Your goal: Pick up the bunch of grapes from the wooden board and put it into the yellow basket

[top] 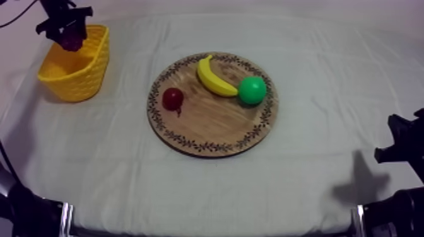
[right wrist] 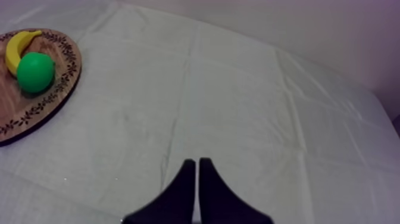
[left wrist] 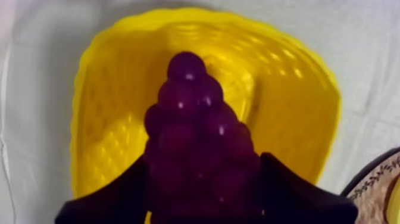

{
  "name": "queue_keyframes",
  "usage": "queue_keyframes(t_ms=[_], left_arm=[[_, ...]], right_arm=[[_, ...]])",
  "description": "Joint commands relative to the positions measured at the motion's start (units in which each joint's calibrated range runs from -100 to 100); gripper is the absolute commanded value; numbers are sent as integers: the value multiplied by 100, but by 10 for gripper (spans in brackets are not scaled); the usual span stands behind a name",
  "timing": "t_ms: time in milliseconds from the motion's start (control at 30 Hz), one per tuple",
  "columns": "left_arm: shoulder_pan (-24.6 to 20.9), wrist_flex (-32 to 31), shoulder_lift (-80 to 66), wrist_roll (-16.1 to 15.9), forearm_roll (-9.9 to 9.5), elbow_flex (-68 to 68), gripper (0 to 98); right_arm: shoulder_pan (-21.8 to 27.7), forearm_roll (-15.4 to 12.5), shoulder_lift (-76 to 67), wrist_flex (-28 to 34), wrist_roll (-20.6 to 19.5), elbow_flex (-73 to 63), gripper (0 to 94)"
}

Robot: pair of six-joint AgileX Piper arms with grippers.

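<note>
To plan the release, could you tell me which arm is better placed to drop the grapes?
Left: the left gripper holds the grapes above the yellow basket; the right gripper rests shut, far away.

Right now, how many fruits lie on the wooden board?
3 on the wooden board: banana at the far side, green fruit by its right end, small red fruit at the left. The grapes are over the yellow basket.

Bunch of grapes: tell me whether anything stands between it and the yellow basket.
Nothing visible does. The left gripper holds the bunch of grapes over the open mouth of the yellow basket, and the basket's inside beneath looks bare.
</note>
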Motion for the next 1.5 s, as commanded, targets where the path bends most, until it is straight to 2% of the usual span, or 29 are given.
queue_keyframes(t_ms=[0, 167, 367, 467, 700, 767, 1100, 1267, 1467], left_arm=[[-21, -35, 44, 8, 20, 79, 519], [-56, -143, 126, 0, 64, 238, 568], [-73, -274, 103, -44, 188, 385, 810], [-82, -353, 40, -57, 243, 468, 895], [-78, -485, -326, -49, 264, 724, 946], [-59, -527, -523, -65, 254, 848, 922], [3, -999, -1767, -180, 267, 1977, 676], [19, -1479, -2596, -341, 378, 2860, 585], [11, -1997, -3724, -460, 508, 4059, 423]], right_arm=[[-2, -2, 0, 2, 1, -4, 3], [-2, -2, 0, 2, 1, -4, 3], [-2, -2, 0, 2, 1, -4, 3], [-2, -2, 0, 2, 1, -4, 3], [-2, -2, 0, 2, 1, -4, 3], [-2, -2, 0, 2, 1, -4, 3], [-2, -2, 0, 2, 1, -4, 3], [-2, -2, 0, 2, 1, -4, 3], [-2, -2, 0, 2, 1, -4, 3]])
